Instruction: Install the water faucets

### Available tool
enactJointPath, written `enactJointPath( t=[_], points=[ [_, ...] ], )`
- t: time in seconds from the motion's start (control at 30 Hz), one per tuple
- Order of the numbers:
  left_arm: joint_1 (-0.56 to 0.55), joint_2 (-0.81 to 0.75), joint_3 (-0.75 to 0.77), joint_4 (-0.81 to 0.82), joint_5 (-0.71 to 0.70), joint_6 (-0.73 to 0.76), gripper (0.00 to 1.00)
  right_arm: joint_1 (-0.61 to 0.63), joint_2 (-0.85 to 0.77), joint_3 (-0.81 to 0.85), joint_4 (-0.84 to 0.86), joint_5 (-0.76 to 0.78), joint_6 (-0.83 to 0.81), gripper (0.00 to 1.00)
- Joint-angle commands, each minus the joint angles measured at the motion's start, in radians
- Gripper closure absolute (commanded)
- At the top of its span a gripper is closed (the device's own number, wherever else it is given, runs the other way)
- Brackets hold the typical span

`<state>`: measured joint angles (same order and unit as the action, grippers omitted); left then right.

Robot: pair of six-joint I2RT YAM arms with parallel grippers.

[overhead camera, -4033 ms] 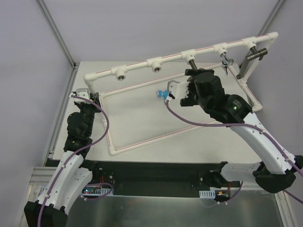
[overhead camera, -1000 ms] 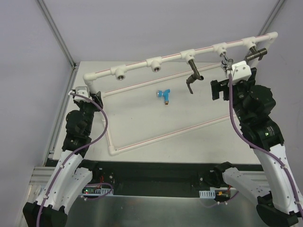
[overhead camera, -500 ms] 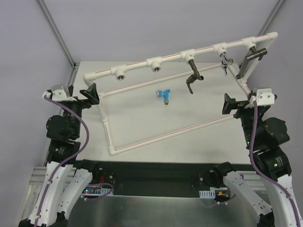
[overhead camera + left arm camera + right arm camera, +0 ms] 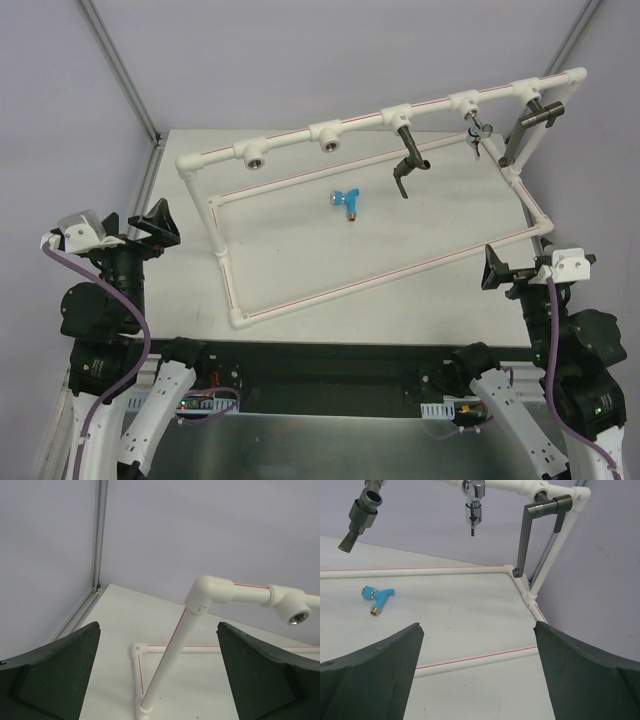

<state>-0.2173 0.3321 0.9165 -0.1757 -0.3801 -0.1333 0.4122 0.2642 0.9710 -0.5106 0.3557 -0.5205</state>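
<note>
Top external view first: I see the white pipe frame [image 4: 300, 135] lying across the bench [image 4: 290, 250], its raised rail along the far side. The blue-handled faucet [image 4: 347, 201] lies loose on the bench inside the frame, just on the near side of the rail and touching no pipe. The dark grey faucet [image 4: 408, 160] hangs from the third socket along the rail from the left, its spout bent downward. Further right on the rail sit a small chrome tap [image 4: 476, 133] and a dark long-handled tap [image 4: 527, 128]. Two open sockets [image 4: 254, 155] are on the rail left of the grey faucet. My left arm [image 4: 100, 310] sits outside the frame's left edge, the left jaws spread wide and gripping nothing. My right arm [image 4: 585, 350] sits off the frame's near right corner, the right jaws likewise wide open.

Left wrist view: the left jaws fill the lower corners, wide apart. Between them I look at the frame's corner elbow [image 4: 207, 592], its sloping post and one open threaded socket [image 4: 298, 616].

Right wrist view: the right jaws gape at the lower corners. Beyond them the blue-handled faucet [image 4: 376, 597] lies on the bench inside the frame. From the rail above hang the dark grey faucet [image 4: 360, 517], the chrome tap [image 4: 473, 510] and the long-handled tap [image 4: 540, 522].
</note>
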Motion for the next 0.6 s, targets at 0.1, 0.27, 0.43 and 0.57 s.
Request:
enactJointPath(
  t=[0.1, 0.27, 0.43, 0.57],
  points=[
    [-0.008, 0.041, 0.094, -0.111, -0.052, -0.067, 0.01, 0.004, -0.069, -0.011, -0.066, -0.029, 0.011, 0.04],
    [-0.008, 0.001, 0.021, -0.122, -0.069, -0.201, 0.01, 0.033, -0.101, -0.009, -0.095, 0.02, 0.002, 0.04],
    [-0.008, -0.021, -0.013, -0.156, -0.043, -0.308, 0.01, 0.039, -0.126, -0.025, -0.111, 0.074, 0.014, 0.04],
    [-0.008, -0.044, -0.028, -0.182, -0.008, -0.356, 0.01, 0.092, -0.123, -0.022, -0.121, 0.104, 0.005, 0.04]
  ],
)
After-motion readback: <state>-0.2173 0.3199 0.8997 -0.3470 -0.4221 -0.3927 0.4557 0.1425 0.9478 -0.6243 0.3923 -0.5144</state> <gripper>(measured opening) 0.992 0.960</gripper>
